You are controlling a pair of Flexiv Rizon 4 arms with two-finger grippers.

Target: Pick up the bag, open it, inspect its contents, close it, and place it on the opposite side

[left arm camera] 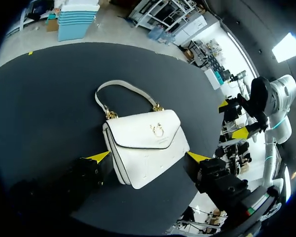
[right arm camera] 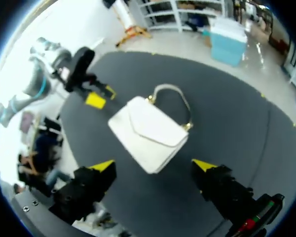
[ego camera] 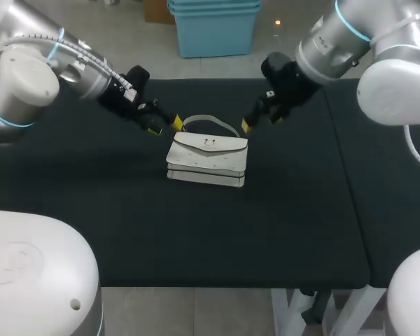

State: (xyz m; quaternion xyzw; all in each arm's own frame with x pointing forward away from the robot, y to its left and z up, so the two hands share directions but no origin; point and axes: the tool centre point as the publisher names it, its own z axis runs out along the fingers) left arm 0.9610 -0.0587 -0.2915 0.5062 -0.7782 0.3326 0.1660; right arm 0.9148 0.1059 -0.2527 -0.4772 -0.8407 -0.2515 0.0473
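A white handbag (ego camera: 207,159) with a gold clasp and a pale strap lies flat near the middle of the black table (ego camera: 196,231), flap shut. My left gripper (ego camera: 164,126) hovers open just behind the bag's left end, above the strap. My right gripper (ego camera: 257,112) hangs open behind the bag's right end. In the left wrist view the bag (left arm camera: 147,145) lies ahead of and between the spread fingers of the left gripper (left arm camera: 149,157), untouched; the right gripper (left arm camera: 235,118) shows beyond. In the right wrist view the bag (right arm camera: 149,133) lies ahead of the open right gripper (right arm camera: 153,164), with the left gripper (right arm camera: 102,96) behind it.
The table's black cloth stretches bare to both sides and in front of the bag. A seam (ego camera: 343,175) runs down the table at the right.
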